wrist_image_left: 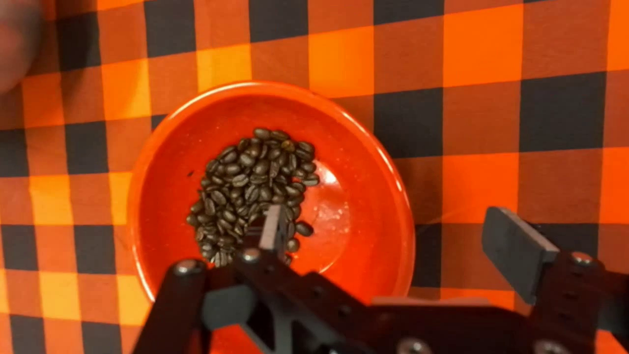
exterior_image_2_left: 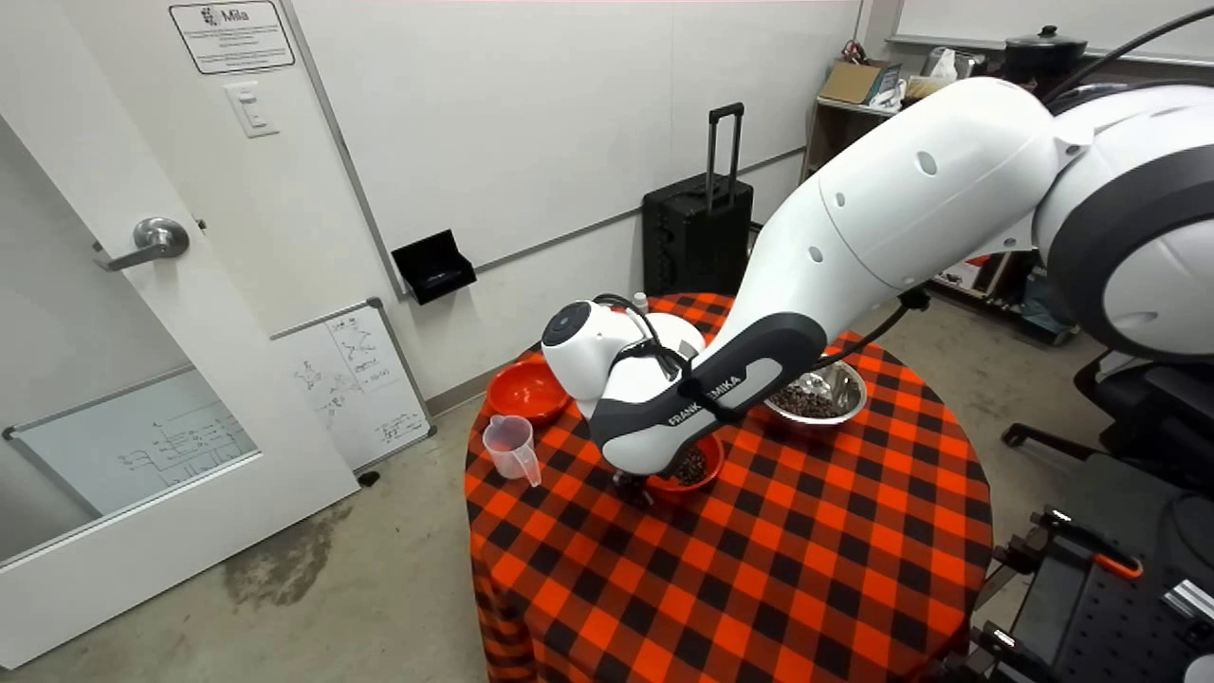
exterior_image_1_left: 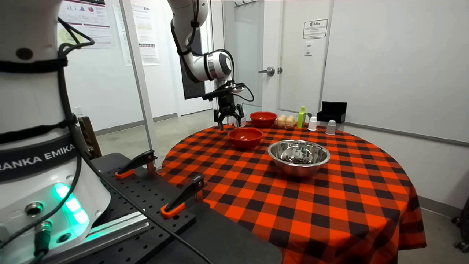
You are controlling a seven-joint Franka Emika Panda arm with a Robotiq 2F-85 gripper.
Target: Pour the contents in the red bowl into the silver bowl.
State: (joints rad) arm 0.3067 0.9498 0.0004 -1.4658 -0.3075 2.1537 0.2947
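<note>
The red bowl [exterior_image_1_left: 244, 142] stands upright on the checked tablecloth with dark coffee beans [wrist_image_left: 250, 182] inside. It is partly hidden by the arm in an exterior view [exterior_image_2_left: 715, 457]. The silver bowl [exterior_image_1_left: 298, 169] stands apart from it and holds similar beans. It also shows in an exterior view [exterior_image_2_left: 852, 410], partly behind the arm, and is out of the wrist view. My gripper [exterior_image_1_left: 231, 126] is open and empty above the red bowl's edge. In the wrist view the gripper [wrist_image_left: 393, 233] has one finger over the bowl's inside and the other outside its rim [wrist_image_left: 405, 206].
A second red bowl [exterior_image_1_left: 263, 119] stands farther back, beside a clear measuring cup [exterior_image_2_left: 510, 446]. Pale round items [exterior_image_1_left: 285, 121], a green bottle [exterior_image_1_left: 301, 117] and white cups [exterior_image_1_left: 312, 123] line the table's far edge. The arm [exterior_image_2_left: 721, 389] reaches over the table.
</note>
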